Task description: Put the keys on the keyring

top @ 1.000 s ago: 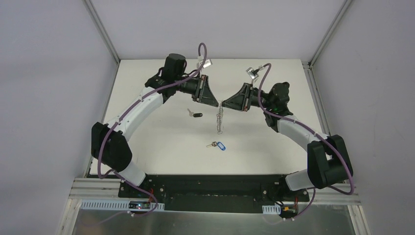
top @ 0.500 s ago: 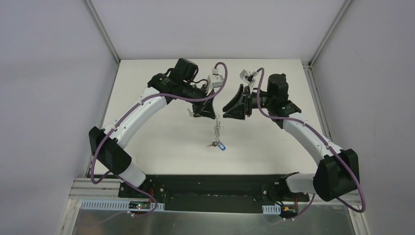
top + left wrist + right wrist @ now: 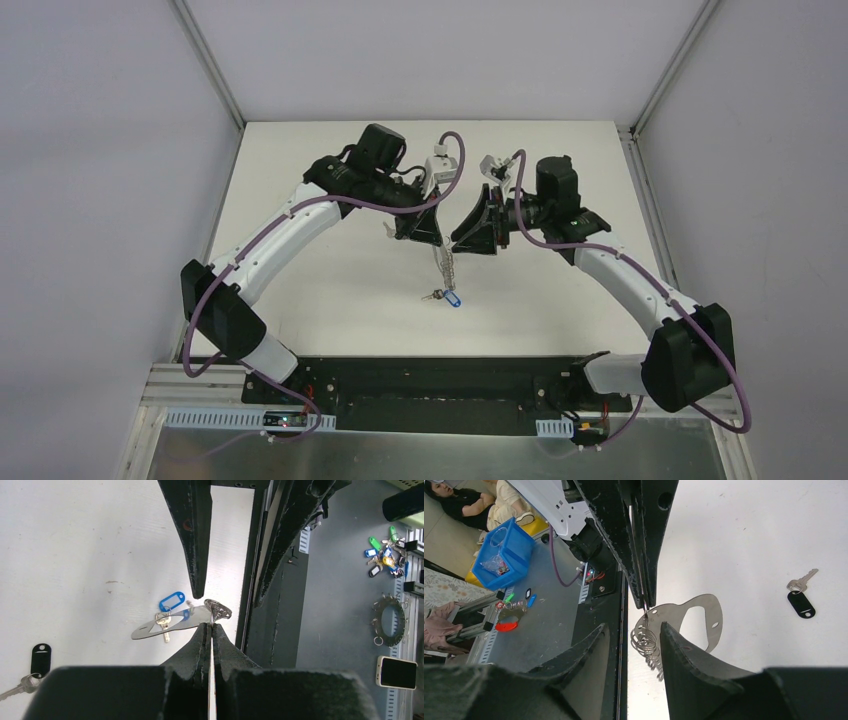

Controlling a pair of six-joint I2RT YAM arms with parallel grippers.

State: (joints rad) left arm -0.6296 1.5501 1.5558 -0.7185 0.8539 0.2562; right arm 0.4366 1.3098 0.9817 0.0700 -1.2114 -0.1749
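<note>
Hanging keyring point(image 3: 716, 620): clamped by closed left hand point(image 3: 210, 626)
Right hand point(image 3: 634, 627): open, at the clips point(image 3: 646, 647)
Black key point(image 3: 801, 603): clear in wrist views only

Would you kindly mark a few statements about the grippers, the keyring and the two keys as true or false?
1. The left gripper is shut on the pale silvery metal keyring. True.
2. The right gripper is clamped on the key with the blue oval tag. False: its jaws stand open on either side of the keyring's dangling wire rings, and that key lies on the white table.
3. The key with the black plastic head lies on the table. True.
4. Both keys already hang from the keyring. False: neither is on it; both lie on the table.
</note>
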